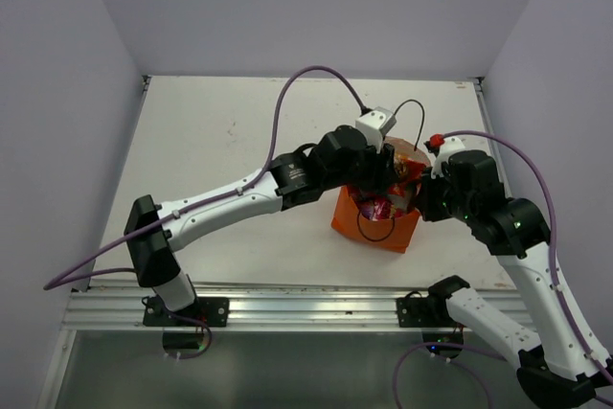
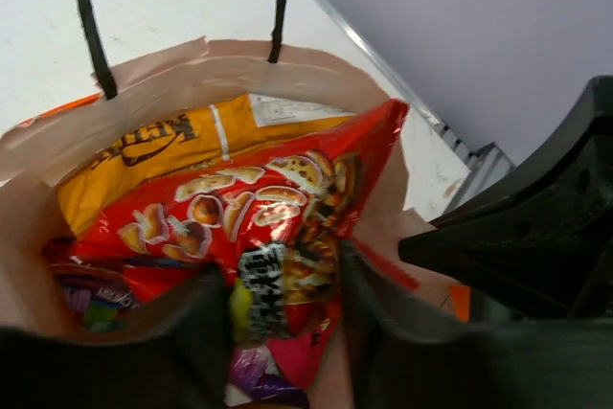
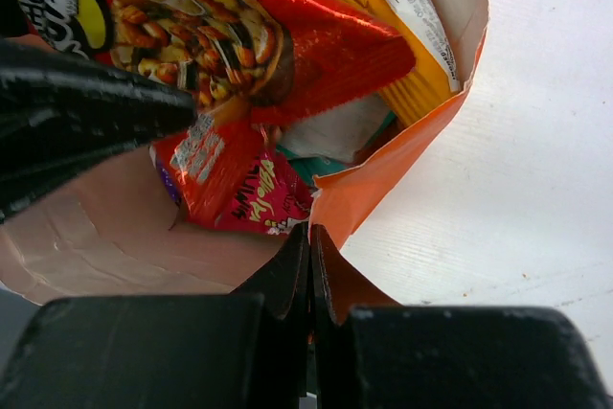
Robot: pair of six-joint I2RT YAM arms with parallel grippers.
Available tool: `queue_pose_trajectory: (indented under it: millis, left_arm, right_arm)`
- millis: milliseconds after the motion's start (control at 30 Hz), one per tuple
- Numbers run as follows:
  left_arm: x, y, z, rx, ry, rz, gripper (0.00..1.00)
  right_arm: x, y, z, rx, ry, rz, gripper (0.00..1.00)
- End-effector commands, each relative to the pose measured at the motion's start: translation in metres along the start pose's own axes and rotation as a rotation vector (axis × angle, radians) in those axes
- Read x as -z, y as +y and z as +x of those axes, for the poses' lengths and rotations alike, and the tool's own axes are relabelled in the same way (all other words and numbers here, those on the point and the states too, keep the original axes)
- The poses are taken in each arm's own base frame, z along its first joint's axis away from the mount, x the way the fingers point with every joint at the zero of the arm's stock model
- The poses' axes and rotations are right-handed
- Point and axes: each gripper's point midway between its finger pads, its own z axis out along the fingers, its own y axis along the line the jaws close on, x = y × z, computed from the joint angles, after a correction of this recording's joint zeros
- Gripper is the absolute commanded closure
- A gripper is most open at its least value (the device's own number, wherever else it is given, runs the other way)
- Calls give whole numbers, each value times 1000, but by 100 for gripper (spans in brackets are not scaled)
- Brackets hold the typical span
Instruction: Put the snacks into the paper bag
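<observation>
The orange paper bag (image 1: 350, 222) stands at the table's middle right, mouth up, with several snack packets inside. My left gripper (image 1: 381, 187) is in the bag's mouth, and in the left wrist view (image 2: 284, 280) it is half open around the end of a red packet (image 2: 249, 208). A yellow packet (image 2: 144, 155) lies behind the red one and a purple one (image 2: 259, 371) below it. My right gripper (image 3: 310, 232) is shut on the bag's orange rim (image 3: 383, 179) at its right side. The right wrist view also shows the red packet (image 3: 306, 45), a pink packet (image 3: 259, 193) and a teal one (image 3: 321, 168).
One of the bag's black cord handles (image 2: 86, 26) rises over its far rim; the other hangs down its front. The white table (image 1: 220, 141) ends at a metal rail (image 1: 287, 306) by the arm bases, with walls on three sides. The right arm's black body (image 2: 536, 227) sits close beside the bag.
</observation>
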Motion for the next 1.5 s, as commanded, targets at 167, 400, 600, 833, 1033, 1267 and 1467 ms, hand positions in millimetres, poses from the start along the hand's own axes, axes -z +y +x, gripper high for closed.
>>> queue_pose_trajectory:
  millis: [167,400,600,833,1033,1267,1467]
  left_arm:
    - [71,18,-56,-35,-178,-392,2]
    - [87,34,-29,4,-170,-446,0]
    - [59,52,15,-13,-67,-495,0]
    - [45,68,29,-23,-51,-547,33]
    - [76,76,4,-5,-109,-643,100]
    - [140,73,-22,104,-220,-697,100]
    - [165,84,-3,161,-220,-759,100]
  right_arm:
    - [10,7,-13,13,-57,-37,100]
    - [8,8,-12,12,-47,-41,100]
    - [8,8,-12,12,-46,-41,100]
    - [9,8,-12,13,-50,-42,100]
    - [8,16,-16,23,-34,-84,100]
    - [9,29,-39,41,-47,-133,100]
    - [-3,48,-58,45,-47,-192,100]
